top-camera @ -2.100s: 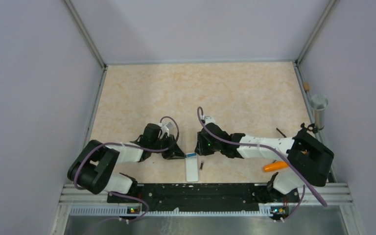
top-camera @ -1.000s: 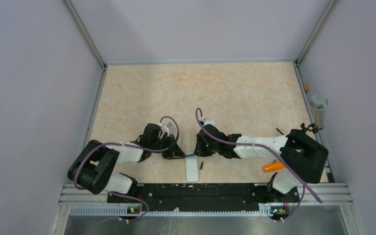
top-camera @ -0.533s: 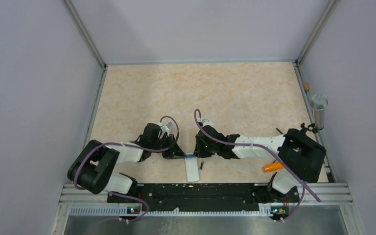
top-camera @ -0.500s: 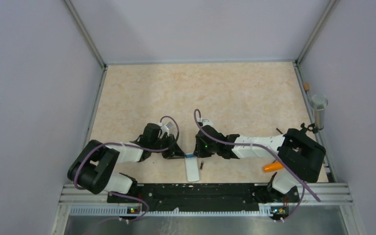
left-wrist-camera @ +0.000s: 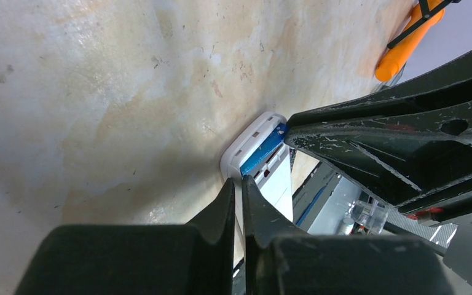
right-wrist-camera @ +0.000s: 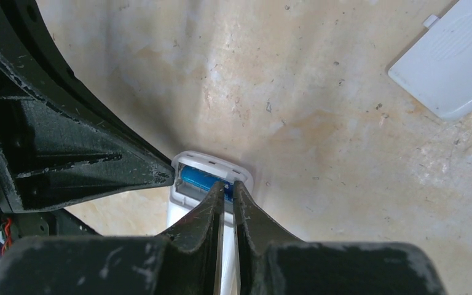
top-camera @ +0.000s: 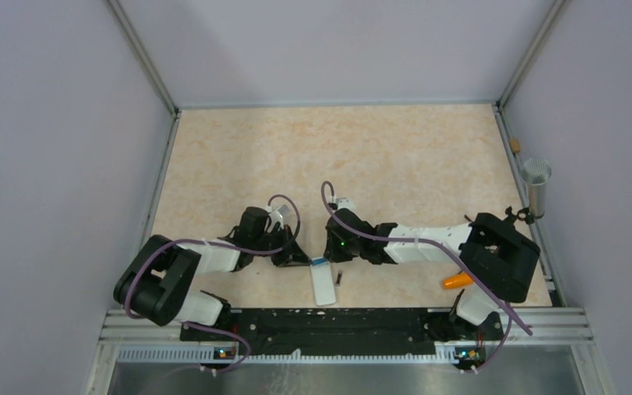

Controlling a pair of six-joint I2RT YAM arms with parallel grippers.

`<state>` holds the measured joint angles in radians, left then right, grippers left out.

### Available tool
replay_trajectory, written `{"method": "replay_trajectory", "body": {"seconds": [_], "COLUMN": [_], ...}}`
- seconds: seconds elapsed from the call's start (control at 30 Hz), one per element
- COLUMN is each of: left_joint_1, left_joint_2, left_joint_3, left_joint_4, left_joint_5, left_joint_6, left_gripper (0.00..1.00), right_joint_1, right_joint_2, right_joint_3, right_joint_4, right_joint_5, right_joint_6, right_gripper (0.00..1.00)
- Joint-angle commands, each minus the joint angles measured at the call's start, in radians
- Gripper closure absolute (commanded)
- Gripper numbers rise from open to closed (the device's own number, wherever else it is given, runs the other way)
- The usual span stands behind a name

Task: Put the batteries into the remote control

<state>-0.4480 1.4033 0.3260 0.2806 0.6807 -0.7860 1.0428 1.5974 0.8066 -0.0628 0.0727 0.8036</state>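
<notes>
**Blue cell being pressed into the open bay**

White rectangular plastic remote control [top-camera: 323,286] is lying on the beige marbled surface [top-camera: 337,156], its bay open at the far end, with the slim blue battery [right-wrist-camera: 200,178] sitting crosswise inside. Both hands have been closing. The left hand [left-wrist-camera: 238,190] is pinched shut, empty, bracing the remote's far corner. The right hand [right-wrist-camera: 228,190], all but shut and gripping nothing, has been sliding in and is pressing that cell, so seating looks under way. The slim dark battery [top-camera: 337,277] is waiting just right of the remote. A white cover plate [right-wrist-camera: 455,67] is lying apart from the remote, and an orange tapered object [top-camera: 457,280] well right of it. Both hands are crowding the bay.
</notes>
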Motion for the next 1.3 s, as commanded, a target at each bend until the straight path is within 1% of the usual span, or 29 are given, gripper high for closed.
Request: {"method": "replay_trajectory", "body": {"seconds": [0.0,0.33,0.43,0.67,0.77,0.83,0.9,1.0,1.27], "left_joint_1": [-0.004,-0.003,-0.004,-0.004,-0.003,-0.003,-0.004,-0.003,-0.004], "left_joint_2": [0.008,0.012,0.011,0.006,0.0,-0.004,-0.011,-0.031,-0.065], "left_joint_3": [0.021,0.024,0.022,0.021,0.017,0.015,0.012,0.007,-0.013], "left_joint_4": [0.045,0.043,0.044,0.045,0.044,0.042,0.037,0.017,-0.029], "left_joint_5": [0.018,0.02,0.02,0.02,0.023,0.023,0.022,0.015,0.021], "left_joint_6": [0.016,0.017,0.015,0.012,0.013,0.013,0.013,0.019,0.03], "left_gripper": [0.96,0.96,0.96,0.96,0.96,0.96,0.95,0.9,0.81], "right_joint_1": [0.036,0.088,0.102,0.113,0.113,0.113,0.114,0.113,0.113], "right_joint_2": [0.045,0.111,0.115,0.086,0.047,0.018,-0.007,-0.035,-0.072], "right_joint_3": [0.056,0.129,0.139,0.149,0.155,0.158,0.158,0.151,0.105], "right_joint_4": [0.046,-0.08,-0.106,-0.136,-0.143,-0.151,-0.161,-0.17,-0.161], "right_joint_5": [-0.028,0.017,0.036,0.111,0.144,0.168,0.186,0.193,0.156], "right_joint_6": [0.001,-0.049,-0.055,-0.046,-0.045,-0.046,-0.049,-0.044,0.0], "right_gripper": [0.93,0.97,1.0,1.0,0.95,0.88,0.85,0.79,0.75]}}
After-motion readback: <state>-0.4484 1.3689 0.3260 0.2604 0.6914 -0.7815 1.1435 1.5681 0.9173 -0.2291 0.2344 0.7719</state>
